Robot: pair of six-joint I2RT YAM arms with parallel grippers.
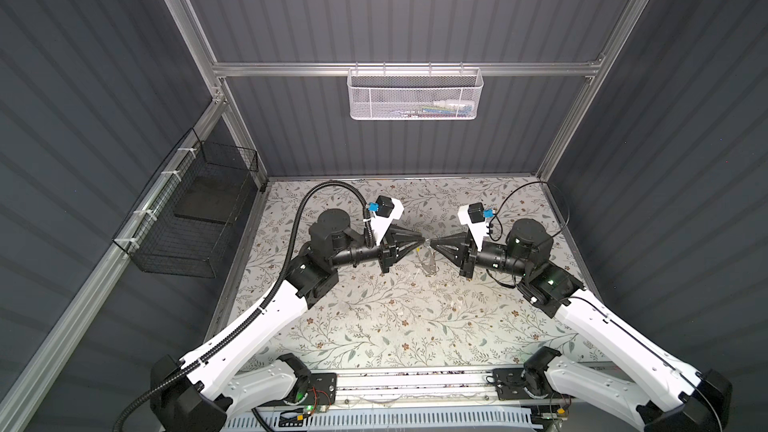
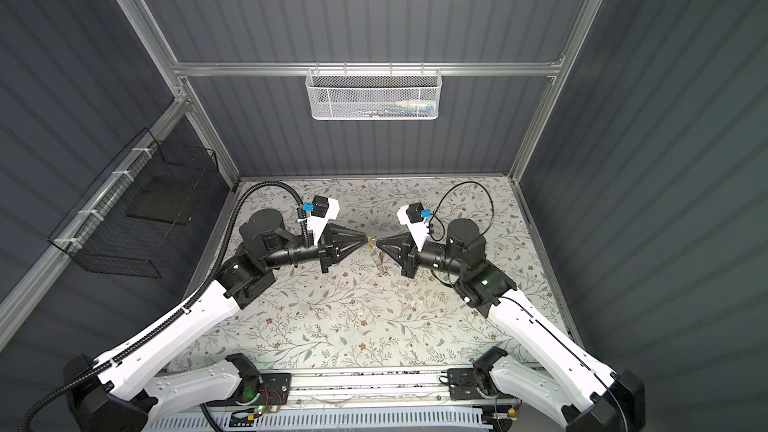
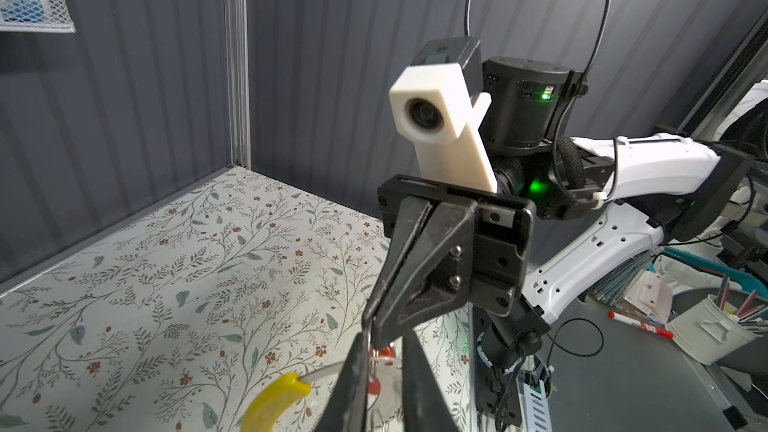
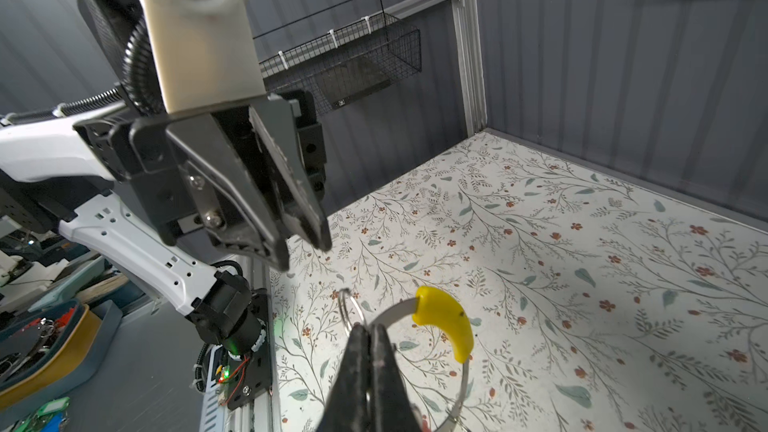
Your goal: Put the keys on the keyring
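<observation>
The fingers [image 4: 354,357] of my right gripper [image 4: 369,328] pinch the thin grey keyring hoop [image 4: 448,320] with its yellow curved section above the floral table [image 1: 374,317]. My left gripper [image 4: 305,252] faces it tip to tip, fingers slightly apart, gripping nothing. The small silvery keys [image 3: 375,385] on their red plastic tag hang just beneath the pinch, mostly hidden.

No legible text, labels or numbers anywhere
</observation>
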